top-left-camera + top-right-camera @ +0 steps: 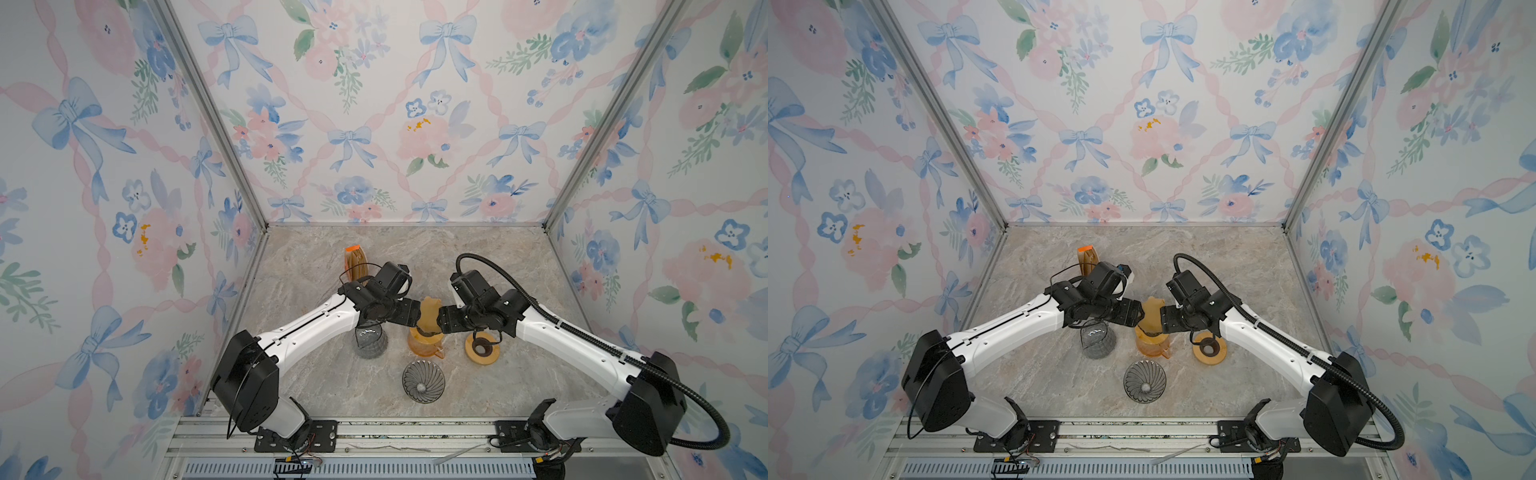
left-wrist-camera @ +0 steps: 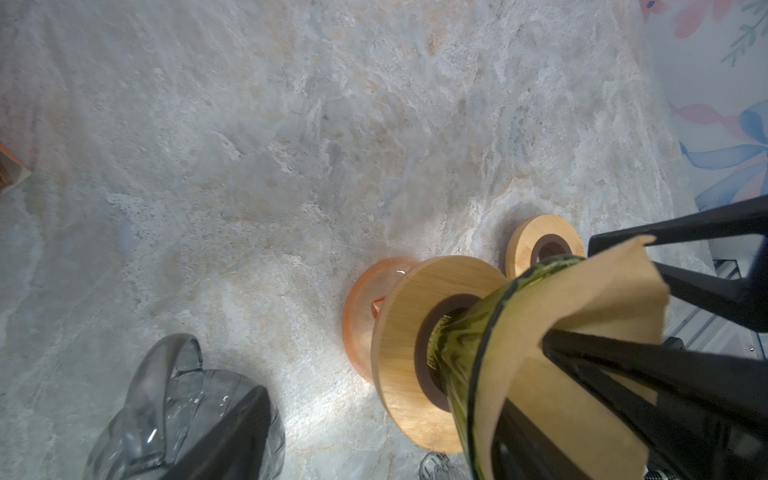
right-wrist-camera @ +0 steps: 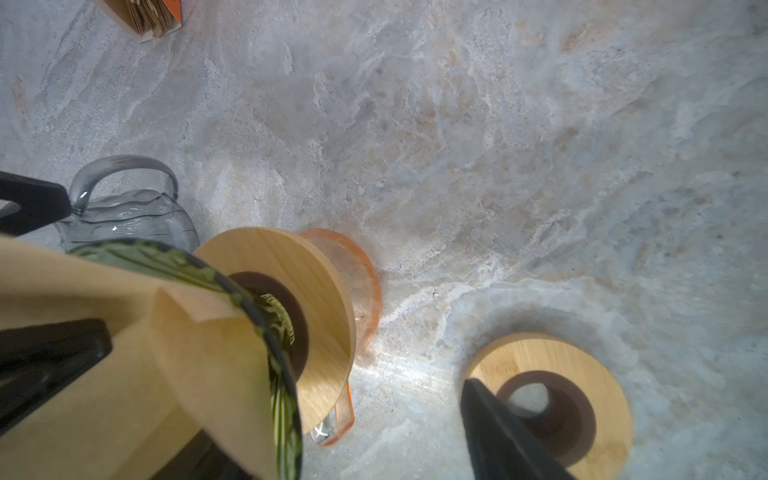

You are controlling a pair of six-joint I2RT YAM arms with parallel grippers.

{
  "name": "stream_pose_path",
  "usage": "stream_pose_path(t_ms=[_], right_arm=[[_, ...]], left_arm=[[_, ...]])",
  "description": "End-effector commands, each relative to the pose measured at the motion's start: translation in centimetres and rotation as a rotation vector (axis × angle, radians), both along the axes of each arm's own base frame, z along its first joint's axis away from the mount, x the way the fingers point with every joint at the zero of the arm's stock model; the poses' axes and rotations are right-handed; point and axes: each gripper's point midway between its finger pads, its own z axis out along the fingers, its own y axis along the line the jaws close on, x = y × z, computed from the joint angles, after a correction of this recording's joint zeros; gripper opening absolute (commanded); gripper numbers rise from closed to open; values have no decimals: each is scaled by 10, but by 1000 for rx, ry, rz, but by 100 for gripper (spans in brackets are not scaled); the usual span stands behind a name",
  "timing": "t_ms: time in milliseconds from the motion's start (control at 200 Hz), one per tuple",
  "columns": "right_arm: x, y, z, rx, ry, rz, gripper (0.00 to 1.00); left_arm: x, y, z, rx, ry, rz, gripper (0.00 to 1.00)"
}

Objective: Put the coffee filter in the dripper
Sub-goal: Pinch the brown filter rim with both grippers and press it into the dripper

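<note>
Left wrist view: bench (image 2: 291,145) carries orange carafe (image 2: 359,320), wooden collar (image 2: 401,332) and green dripper (image 2: 465,332), stacked. In both top views left tool (image 1: 417,314) and right tool (image 1: 442,322) meet head-on just above the stack, jaws wide, gripping nothing. Brown coffee filter (image 2: 582,299) stands in dripper between them, touching both.

coffee filter (image 2: 582,316): brown paper, looking matt and slightly fibrous
dripper (image 2: 461,353): green ribbed glass, gleaming
collar (image 2: 399,332): pale wood, showing fine grain (satin, not shiny)
carafe (image 2: 355,320): orange translucent glass or plastic, catching light
pitcher (image 3: 124,212): smoky glass, glinting
table (image 2: 249,145): marbled stone look, appearing smooth and dull
</note>
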Motion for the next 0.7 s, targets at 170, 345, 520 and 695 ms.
stream_pose_path(t_ms=[170, 345, 520, 695], right_arm=[[5, -2, 10, 16, -25, -28, 76], [7, 6, 28, 75, -60, -5, 76], [11, 5, 40, 125, -78, -9, 77], [15, 3, 40, 114, -75, -13, 76]], left_arm=[[6, -3, -7, 21, 7, 17, 82], [9, -10, 2, -4, 1, 8, 82], [7, -14, 13, -34, -10, -16, 83], [9, -7, 20, -33, -41, -18, 84]])
